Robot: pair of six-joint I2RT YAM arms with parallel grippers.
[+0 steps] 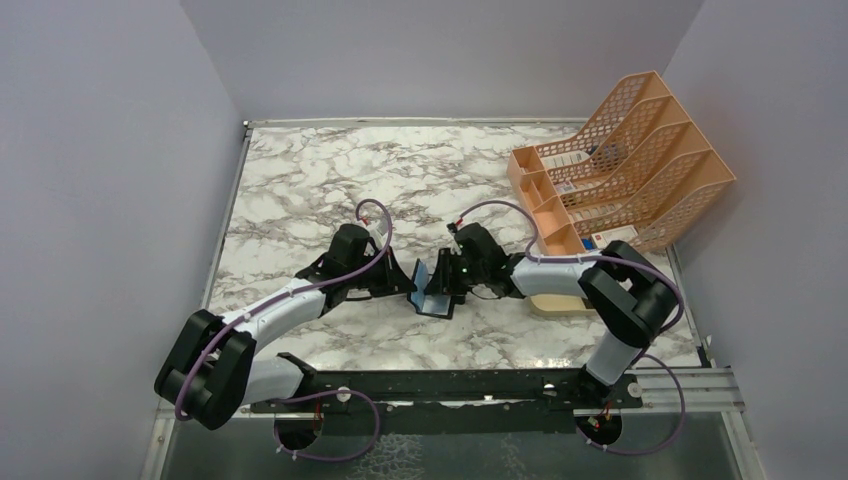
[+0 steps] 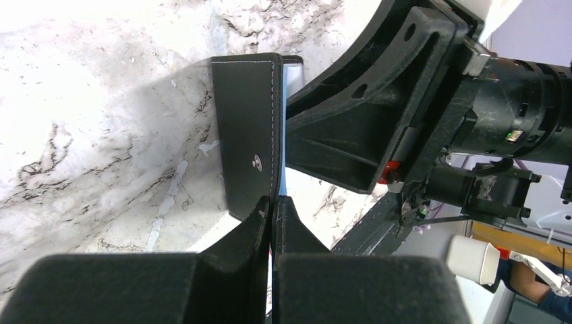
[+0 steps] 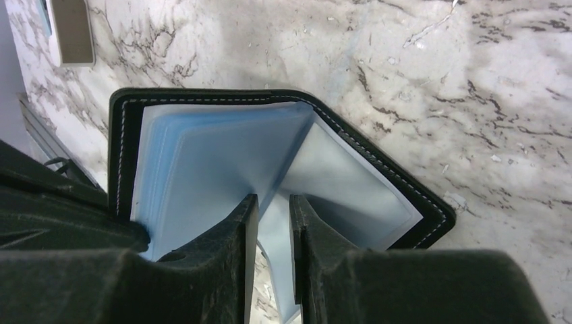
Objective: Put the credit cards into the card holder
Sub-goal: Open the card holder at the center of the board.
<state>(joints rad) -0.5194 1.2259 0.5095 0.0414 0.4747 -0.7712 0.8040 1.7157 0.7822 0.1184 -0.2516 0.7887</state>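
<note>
The black card holder stands open on the marble between my two grippers. My left gripper is shut on the edge of its outer cover, the one with the snap stud. In the right wrist view the card holder gapes open and shows pale blue leaves. My right gripper reaches into it, jaws narrowly apart, with one pale blue leaf running between the fingers against the right one. I cannot tell whether that leaf is a credit card or a sleeve. A flat greyish rectangle beyond is part of my left gripper's camera mount.
An orange mesh file rack with white boxes stands at the back right. A tan dish lies under my right arm. My right arm's wrist fills the right of the left wrist view. Walls close the table's sides.
</note>
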